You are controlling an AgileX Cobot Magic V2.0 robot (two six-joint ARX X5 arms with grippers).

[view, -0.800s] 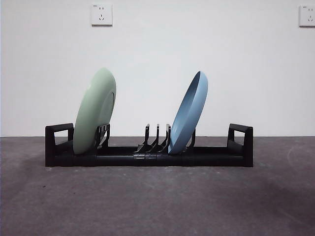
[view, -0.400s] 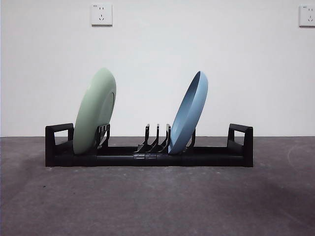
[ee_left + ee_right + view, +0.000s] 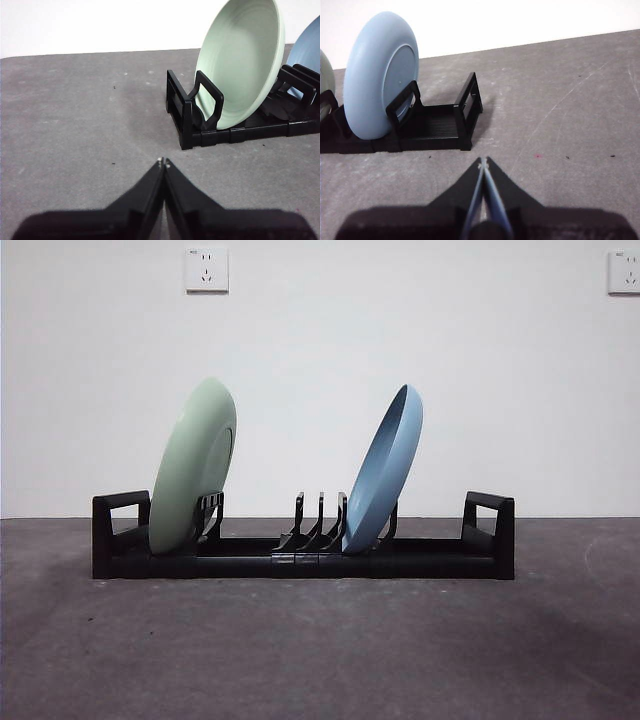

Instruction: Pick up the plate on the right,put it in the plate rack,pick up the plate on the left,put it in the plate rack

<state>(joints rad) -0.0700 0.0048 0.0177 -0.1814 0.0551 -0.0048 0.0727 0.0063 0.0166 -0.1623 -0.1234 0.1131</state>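
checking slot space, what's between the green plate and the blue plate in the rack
In the front view, three empty curved prongs of the plate rack stand between the green plate and the blue plate.

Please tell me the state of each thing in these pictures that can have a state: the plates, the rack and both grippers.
Pale green round plate: standing on edge in the rack's left end, leaning.
Light blue round plate: standing on edge between the prongs right of the middle, leaning.
Long black plastic plate rack: flat on the table, holding both plates.
Left gripper: shut, holding nothing, away from the rack.
Right gripper: shut, holding nothing, away from the rack.
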